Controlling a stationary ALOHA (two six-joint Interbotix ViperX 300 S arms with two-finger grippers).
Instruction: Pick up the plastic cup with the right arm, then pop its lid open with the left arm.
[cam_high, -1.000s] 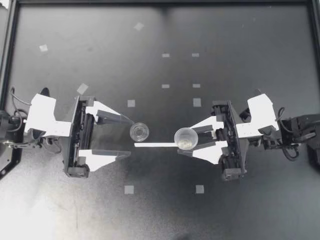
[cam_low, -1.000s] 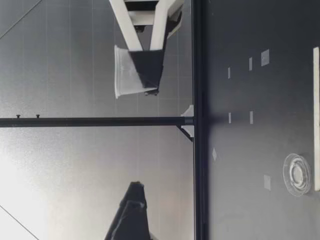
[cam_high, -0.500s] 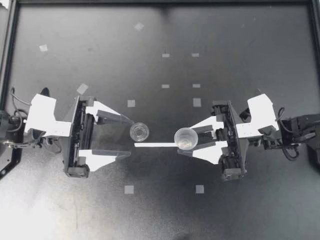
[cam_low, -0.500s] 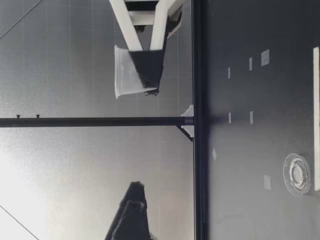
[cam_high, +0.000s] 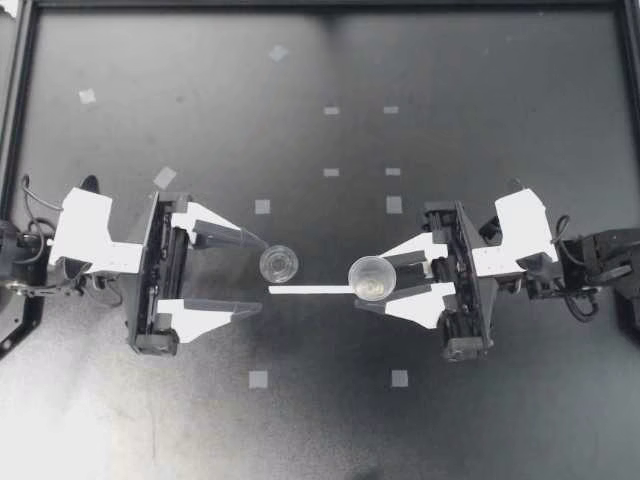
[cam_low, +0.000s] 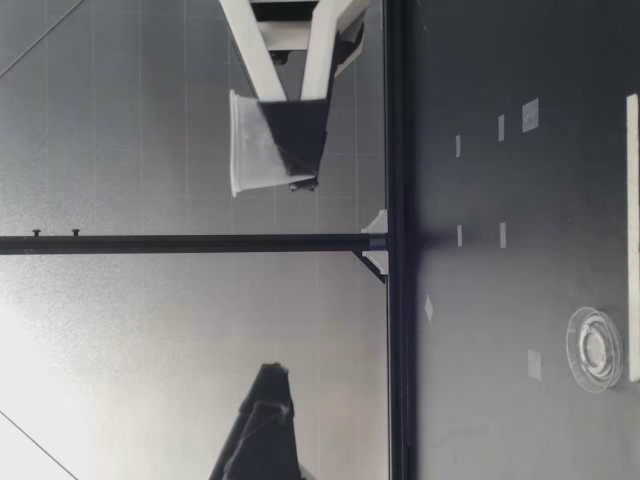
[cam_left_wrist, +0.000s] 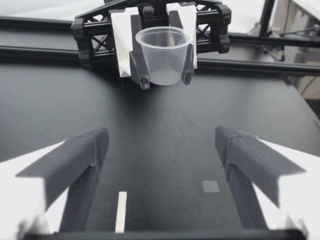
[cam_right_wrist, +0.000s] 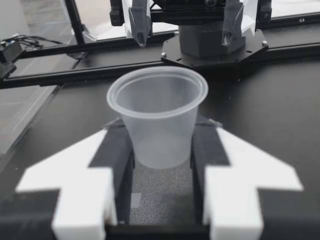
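Observation:
My right gripper (cam_high: 374, 285) is shut on a small clear plastic cup (cam_high: 372, 275), held upright well above the table, as the low view shows the cup (cam_low: 252, 143). The right wrist view has that cup (cam_right_wrist: 159, 115) clamped between both fingers. A clear round lid lies on the black table (cam_high: 320, 420), close by the far fingertip of my open left gripper (cam_high: 262, 276). That gripper hangs raised above the table, its dark fingertip (cam_low: 265, 415) showing in the low view. Its wrist view faces the held cup (cam_left_wrist: 163, 55) across the gap.
A thin white strip (cam_high: 310, 290) lies flat on the table between the two grippers, beside the lid. Small grey tape marks (cam_high: 258, 379) dot the surface. A black frame rail (cam_high: 320, 5) runs along the table's far edge.

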